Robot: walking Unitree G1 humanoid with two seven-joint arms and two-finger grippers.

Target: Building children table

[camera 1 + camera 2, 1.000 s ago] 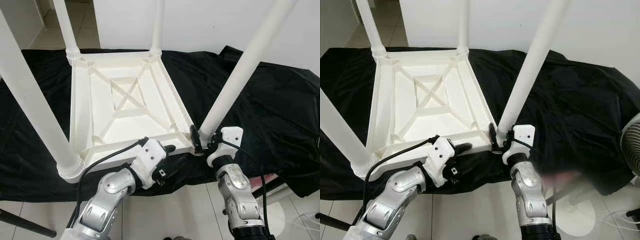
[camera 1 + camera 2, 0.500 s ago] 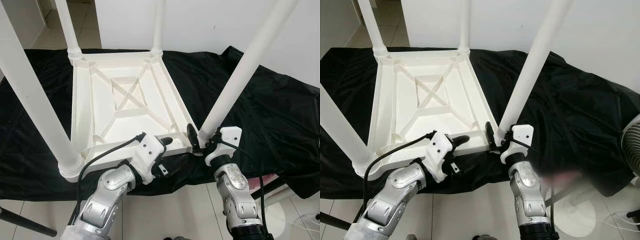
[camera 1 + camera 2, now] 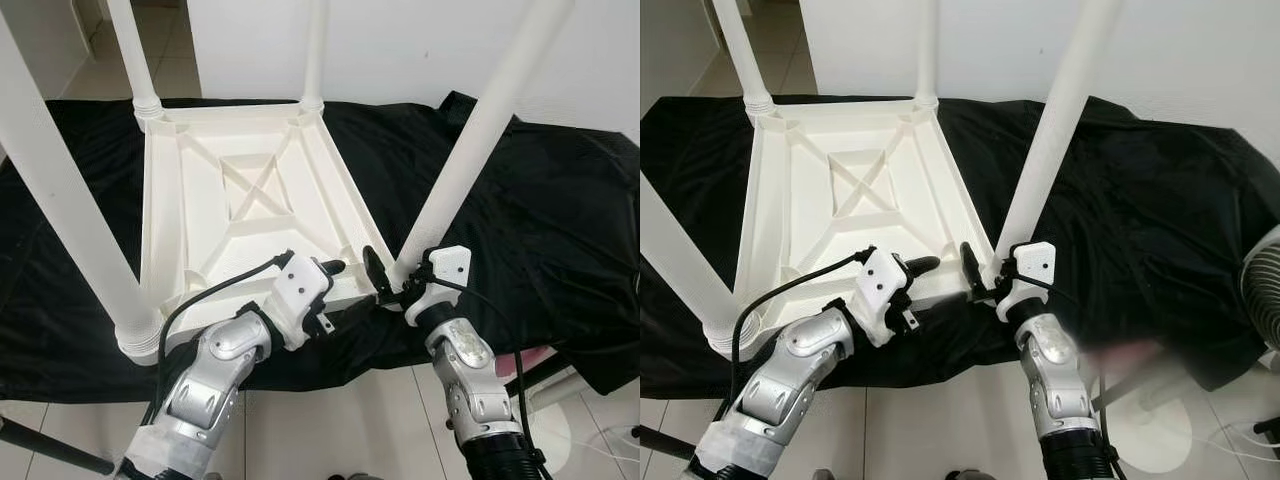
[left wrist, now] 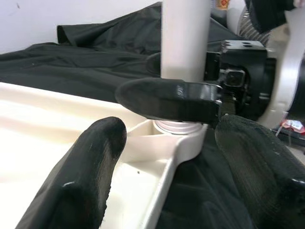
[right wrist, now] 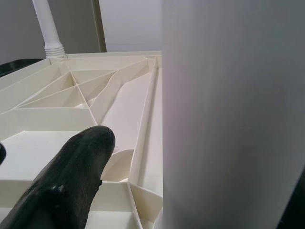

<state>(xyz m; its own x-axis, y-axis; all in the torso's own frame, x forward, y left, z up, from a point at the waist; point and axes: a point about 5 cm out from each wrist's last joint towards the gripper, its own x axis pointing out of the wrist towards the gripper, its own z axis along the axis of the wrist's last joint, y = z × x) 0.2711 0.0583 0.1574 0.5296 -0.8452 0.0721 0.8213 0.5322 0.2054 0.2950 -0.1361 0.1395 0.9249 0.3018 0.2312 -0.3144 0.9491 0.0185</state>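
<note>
Nearest me, the robot's two silver arms reach forward to the near edge of an upturned white plastic children's table (image 3: 240, 205), which lies top-down on a black cloth (image 3: 520, 200) with its ribbed underside facing up.

The left gripper (image 3: 330, 275) sits at that near rim, its black fingers (image 4: 95, 167) spread wide with the table's edge and corner between them; they clamp nothing that I can see.

Just beside it, the right gripper (image 3: 385, 280) is at the near right corner, its fingers apart on either side of the base of the white round plastic leg (image 3: 470, 150) standing in that corner socket. One finger (image 5: 71, 181) lies on the inner side, over the ribbed underside, and the leg rises hard against the other side. Whether they actually pinch the leg, I cannot tell.

Left of the left gripper's fingers, a second thick white leg (image 3: 60, 190) stands in the near left corner.

Beyond both grippers, two more white legs (image 3: 135, 55) rise from the far corners, with a white wall (image 3: 400, 40) behind them.

A pale tiled floor (image 3: 330, 420) lies under the arms.
</note>
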